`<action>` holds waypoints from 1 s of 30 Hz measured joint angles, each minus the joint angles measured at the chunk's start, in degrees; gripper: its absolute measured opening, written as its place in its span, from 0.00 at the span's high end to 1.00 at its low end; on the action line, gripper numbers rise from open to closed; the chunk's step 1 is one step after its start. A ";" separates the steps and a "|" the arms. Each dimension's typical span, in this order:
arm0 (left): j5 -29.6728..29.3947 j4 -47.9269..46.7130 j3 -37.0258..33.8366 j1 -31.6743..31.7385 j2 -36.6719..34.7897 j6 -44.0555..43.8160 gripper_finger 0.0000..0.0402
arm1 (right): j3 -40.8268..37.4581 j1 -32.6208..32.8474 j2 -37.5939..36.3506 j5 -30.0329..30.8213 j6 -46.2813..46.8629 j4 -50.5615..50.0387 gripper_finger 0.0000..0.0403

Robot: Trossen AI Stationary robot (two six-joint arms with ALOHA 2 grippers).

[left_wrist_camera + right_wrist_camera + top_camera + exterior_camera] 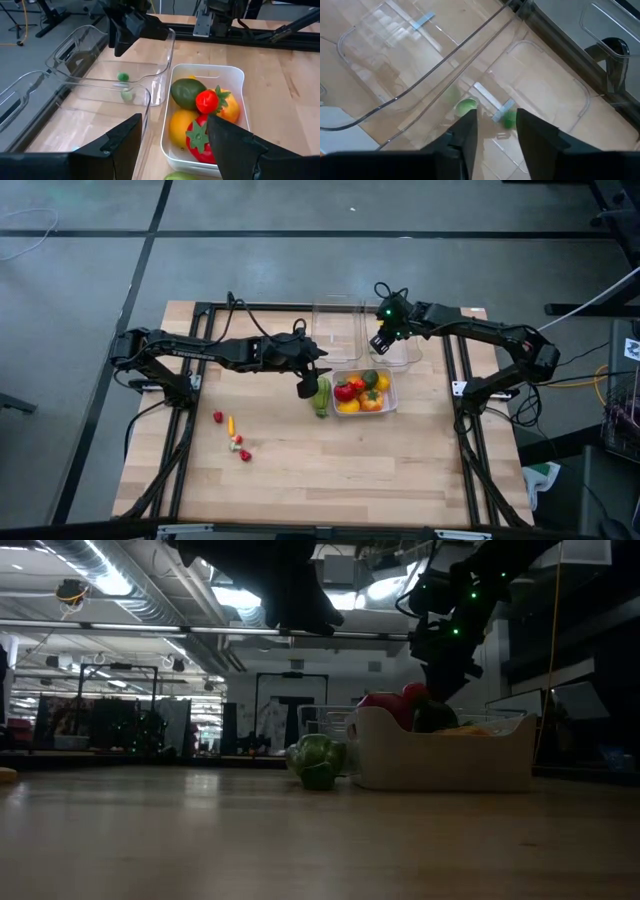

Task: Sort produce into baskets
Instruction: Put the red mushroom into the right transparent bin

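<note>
Light wood desk (400, 470) holds two clear tubs (338, 330) up top-center, a white tub (389, 406) mid-frame, a green ribbed veggie (321, 396) beside it, and small bits (235, 438) lower left.

The high view looks straight down on the whole worktop (330, 470). The low view faces level across it. Each wrist view looks close past its own end effector; both share the clear tub (125, 75) beneath the right end effector (383, 343).
</note>
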 joint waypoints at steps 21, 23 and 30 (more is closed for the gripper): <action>18.18 -43.61 -2.87 -10.44 -0.02 -0.41 0.45 | 0.00 0.00 0.02 -0.09 0.03 0.00 0.61; 18.21 -44.51 -4.80 -12.66 -0.07 -2.77 0.45 | 0.00 0.00 0.02 -0.12 0.03 0.00 0.61; 19.74 -45.70 -10.76 -19.11 -0.07 -18.13 0.45 | 0.00 0.00 0.02 -0.94 0.06 -0.02 0.61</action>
